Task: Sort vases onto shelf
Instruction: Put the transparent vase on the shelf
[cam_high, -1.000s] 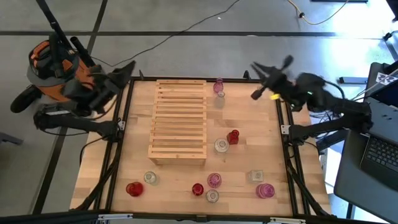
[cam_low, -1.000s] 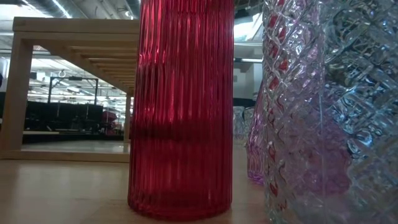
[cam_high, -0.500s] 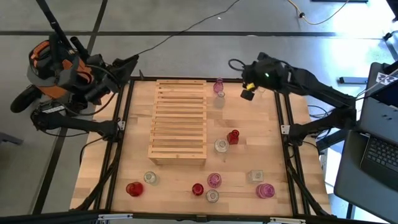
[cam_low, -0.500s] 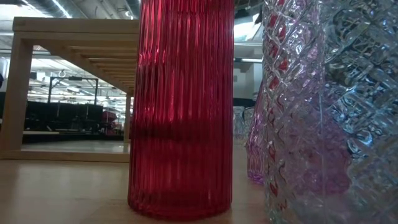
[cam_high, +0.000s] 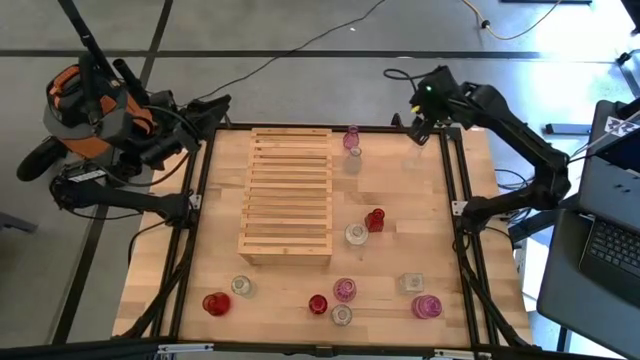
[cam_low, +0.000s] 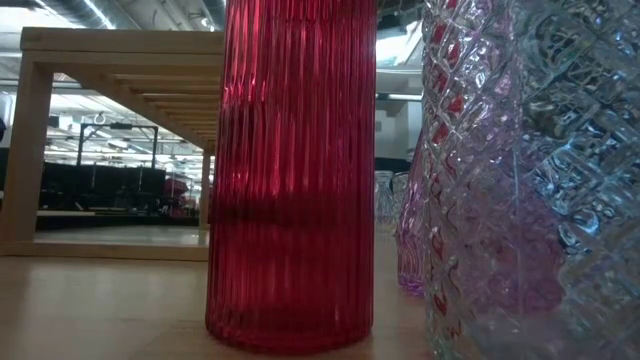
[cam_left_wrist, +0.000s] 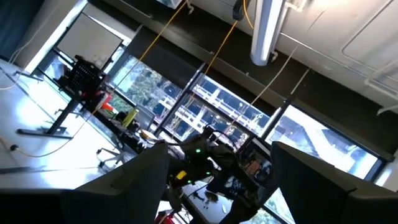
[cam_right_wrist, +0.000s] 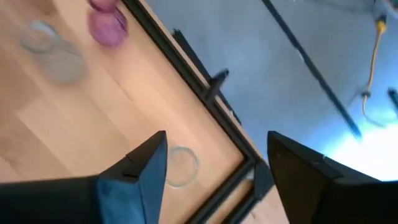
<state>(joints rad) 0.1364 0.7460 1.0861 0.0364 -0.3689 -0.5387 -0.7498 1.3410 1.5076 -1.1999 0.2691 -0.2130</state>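
The shelf (cam_high: 288, 195) stands on the bench (cam_high: 400, 215), left of centre. Most vases (cam_high: 344, 290) cluster toward six o'clock; a pink one (cam_high: 351, 139) stands at twelve. The right gripper (cam_high: 417, 132) hangs released over the one o'clock corner, above a clear vase (cam_right_wrist: 180, 165). The left gripper (cam_high: 215, 104) waits released off the ten o'clock corner.

Wooden tabletop (cam_high: 400, 215) w/ black metal frame (cam_high: 463, 240) along its edges, on grey floor (cam_high: 300, 30); black cable (cam_high: 290, 55) trails across floor behind table; yellow cable (cam_high: 520, 25) at far right. Open laptop (cam_high: 605, 250) at right edge, beside table; orange-and-grey object (cam_high: 80, 105) at far left, identity unclear; left wrist view: ceiling light tube (cam_left_wrist: 267, 31), large windows (cam_left_wrist: 211, 112).
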